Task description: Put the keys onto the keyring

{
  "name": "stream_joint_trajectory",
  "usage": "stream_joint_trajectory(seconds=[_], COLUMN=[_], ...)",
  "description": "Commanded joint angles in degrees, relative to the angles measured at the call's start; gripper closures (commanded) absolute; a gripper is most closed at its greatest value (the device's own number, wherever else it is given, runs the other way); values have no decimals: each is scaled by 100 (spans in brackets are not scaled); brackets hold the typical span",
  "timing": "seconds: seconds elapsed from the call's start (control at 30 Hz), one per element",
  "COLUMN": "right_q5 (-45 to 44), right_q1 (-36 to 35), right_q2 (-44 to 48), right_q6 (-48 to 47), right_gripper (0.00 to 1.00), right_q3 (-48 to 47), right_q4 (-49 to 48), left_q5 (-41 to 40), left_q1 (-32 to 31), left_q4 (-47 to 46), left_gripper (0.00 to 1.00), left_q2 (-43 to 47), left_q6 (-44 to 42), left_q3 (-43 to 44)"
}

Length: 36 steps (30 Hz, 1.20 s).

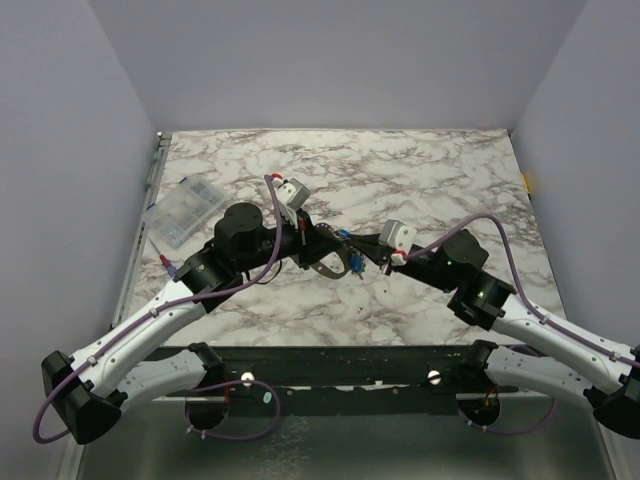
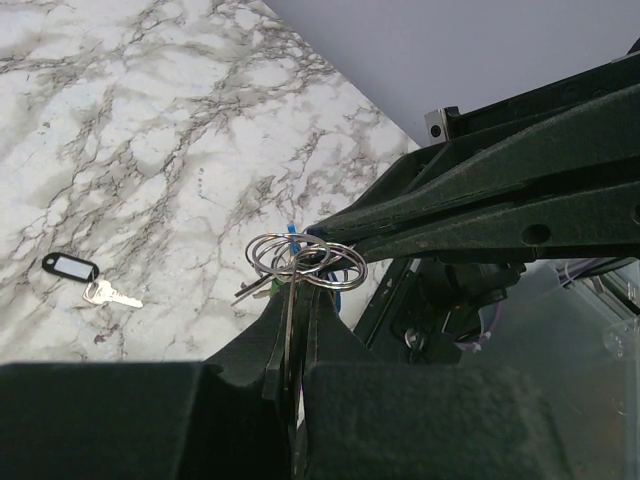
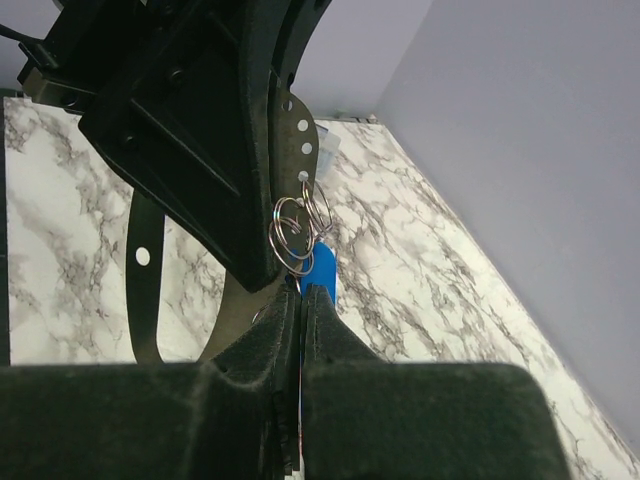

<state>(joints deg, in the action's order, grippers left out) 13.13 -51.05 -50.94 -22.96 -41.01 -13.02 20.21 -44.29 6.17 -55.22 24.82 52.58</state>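
My two grippers meet above the middle of the marble table (image 1: 420, 170). My left gripper (image 2: 297, 290) is shut on the keyring's dark strap, which stands among a cluster of overlapping wire rings just above its fingertips. My right gripper (image 3: 302, 292) is shut at the same rings, and a key with a blue plastic head (image 3: 322, 270) hangs just beyond its fingers. In the top view the left gripper (image 1: 318, 240) and right gripper (image 1: 350, 250) are tip to tip. Another key with a dark tag (image 2: 70, 268) lies flat on the table, apart from both grippers.
A clear plastic compartment box (image 1: 185, 210) sits at the table's left side. A curved dark strap with holes (image 3: 145, 260) hangs under the left gripper. Purple cables (image 1: 500, 235) loop along both arms. Grey walls enclose the table.
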Motion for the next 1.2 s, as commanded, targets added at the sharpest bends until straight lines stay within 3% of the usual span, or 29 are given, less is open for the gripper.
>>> stream_joint_trajectory(seconds=[0.0,0.13,0.17,0.27,0.37,0.47,0.7,0.87,1.0,1.07,1.17], right_q5=[127,165,176,242,217,149,-151,-212,358,813,1328], right_q1=[-37,-36,-36,-34,-37,-37,-35,-34,-37,-28,-34], right_q2=[-98,-2,35,84,47,-7,-505,-853,-936,-834,-665], right_q6=[78,159,185,234,239,252,622,1096,1174,1062,973], right_gripper=[99,99,99,99,99,99,99,99,99,99,99], right_q3=[-225,-266,-267,-367,-537,-625,-1038,-1392,-1647,-1565,-1426], right_q4=[381,322,308,380,652,914,1958,2661,3043,3012,3019], left_q5=[341,341,313,77,-103,-354,-1042,-6,839,1342,2231], left_q1=[-36,-43,-41,-36,-36,-36,-36,-40,-36,-36,-44], left_q4=[-310,-378,-425,-540,-522,-368,1082,1435,645,-141,-1741], left_gripper=[100,100,95,77,47,36,38,39,40,41,49], left_q2=[233,388,442,626,819,1080,1523,1569,1412,1380,1386], left_q6=[-84,-324,-366,-446,-547,-591,-1514,-2310,-2447,-2296,-1967], left_q3=[-23,-167,-233,-497,-678,-759,155,633,46,-389,-1047])
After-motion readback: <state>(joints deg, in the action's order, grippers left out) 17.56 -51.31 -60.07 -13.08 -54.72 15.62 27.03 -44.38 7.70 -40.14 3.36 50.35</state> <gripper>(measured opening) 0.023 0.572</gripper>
